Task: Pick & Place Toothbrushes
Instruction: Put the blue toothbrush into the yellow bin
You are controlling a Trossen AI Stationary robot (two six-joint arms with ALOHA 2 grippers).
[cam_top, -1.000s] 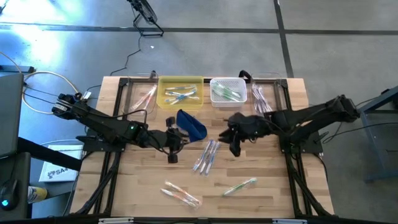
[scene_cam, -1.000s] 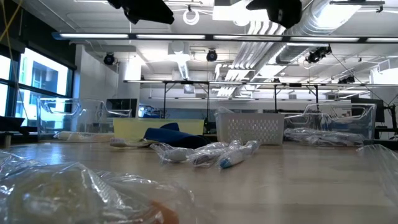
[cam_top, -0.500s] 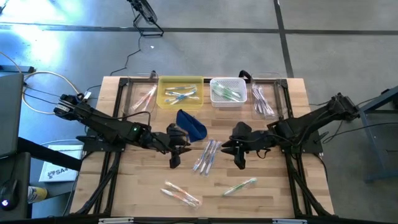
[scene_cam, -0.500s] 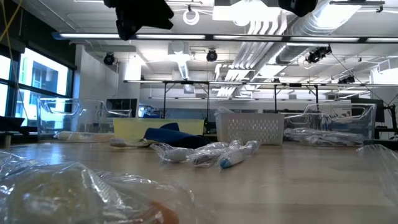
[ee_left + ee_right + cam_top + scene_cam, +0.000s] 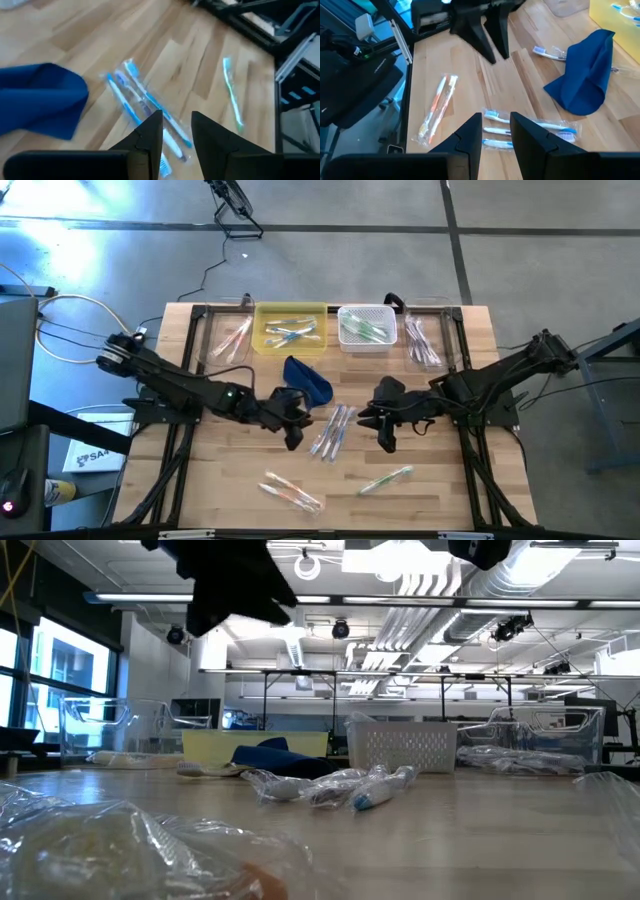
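Both claws hang above mid-tabletop [image 5: 230, 480], on either side of the blue-accented wrapped toothbrushes [image 5: 331, 429] lying just right of the dark blue pouch [image 5: 308, 380]. The left claw [image 5: 292, 438] and right claw [image 5: 387, 439] each show a narrow gap between the fingers with nothing held. The risk I judge: both arms descending on the same packets could collide, or a narrow opening could skid the slippery wrappers aside instead of pinching them

Wrapped toothbrushes [image 5: 335, 788] lie mid-table, a blue pouch [image 5: 272, 759] behind them; a yellow tray [image 5: 215, 745] and white basket [image 5: 403, 747] stand farther back.
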